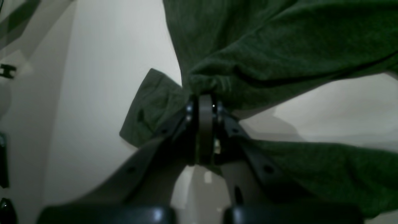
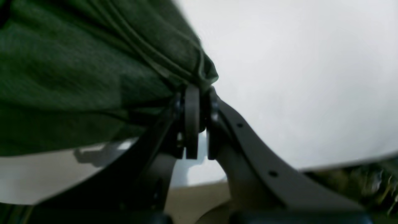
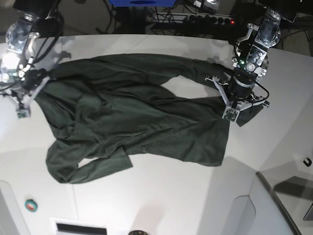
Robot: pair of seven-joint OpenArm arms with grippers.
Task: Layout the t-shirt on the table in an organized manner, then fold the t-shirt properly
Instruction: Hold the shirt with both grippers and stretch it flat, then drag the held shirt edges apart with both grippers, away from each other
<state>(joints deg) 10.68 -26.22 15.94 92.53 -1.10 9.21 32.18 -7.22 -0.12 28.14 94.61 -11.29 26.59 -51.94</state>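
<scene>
sprawling across the middle of the white table (image 3: 161, 196), the dark green t-shirt (image 3: 132, 122) lies rumpled and only partly spread, reaching from near the table's left edge to close to its right edge in the base view. the left gripper (image 1: 205, 102), on the right side of that view (image 3: 234, 110), is clamped on a bunched fold of the t-shirt (image 1: 279, 46); its wrist camera shows the jaws pressed together with cloth gathered tight at their tips, a small flap of fabric sticking out to one side and more cloth draping away on the other. the right gripper (image 2: 197, 93), toward the table's left edge in the base view (image 3: 27, 100), is likewise closed on the t-shirt (image 2: 77, 77), with a pinched, ribbed-looking edge of the cloth caught at the jaw tips and the rest hanging off as a dark mass above the pale surface. between the two grippers the fabric runs in loose ridges, with a pale gap of table showing through near the far side. one sleeve-like lobe curls toward the table's near left corner, lying flat on the surface. a small round red and green button (image 3: 31, 205) sits by the near left corner, well apart from the cloth.
</scene>
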